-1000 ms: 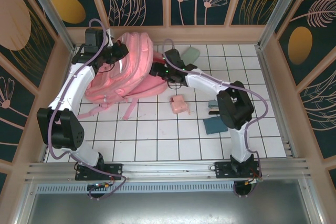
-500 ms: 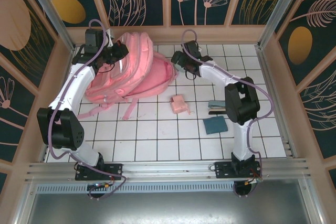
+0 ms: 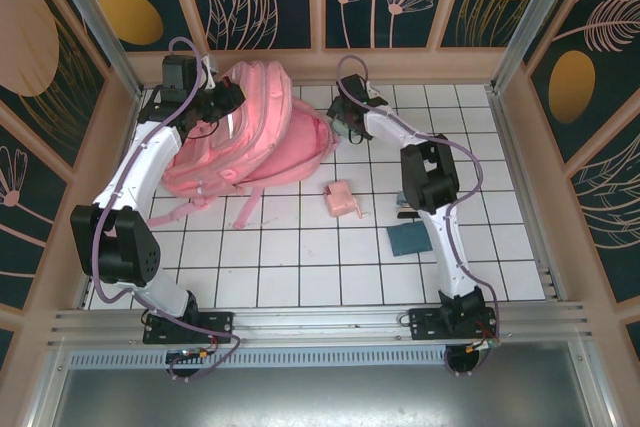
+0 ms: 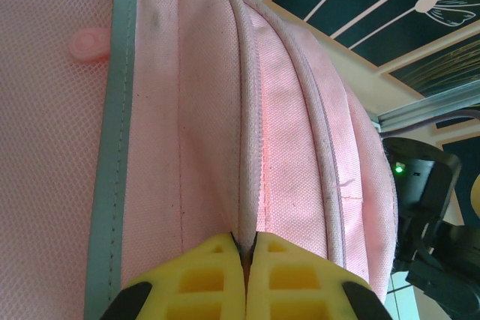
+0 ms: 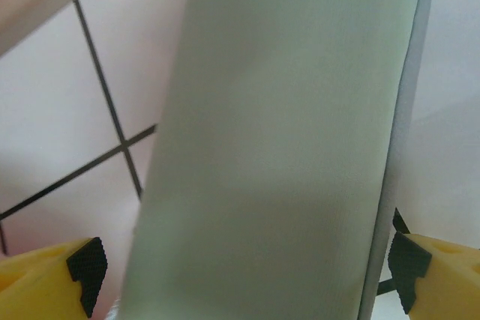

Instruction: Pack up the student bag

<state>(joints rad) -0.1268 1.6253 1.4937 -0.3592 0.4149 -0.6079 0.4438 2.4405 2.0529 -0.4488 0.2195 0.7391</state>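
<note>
Left gripper [image 4: 244, 246] fingers pinching a seam fold of the student bag [image 4: 172, 110], right gripper [image 5: 246, 264] fingers standing wide apart, straddling a pale green flat item [image 5: 285, 125]

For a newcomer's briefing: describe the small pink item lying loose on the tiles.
Find the pink student bag at the far left of the table. Off its near right edge, alone on white tiles, lies the small pink pouch. Same colour but far smaller; the flat pad to its right is dark teal.
</note>
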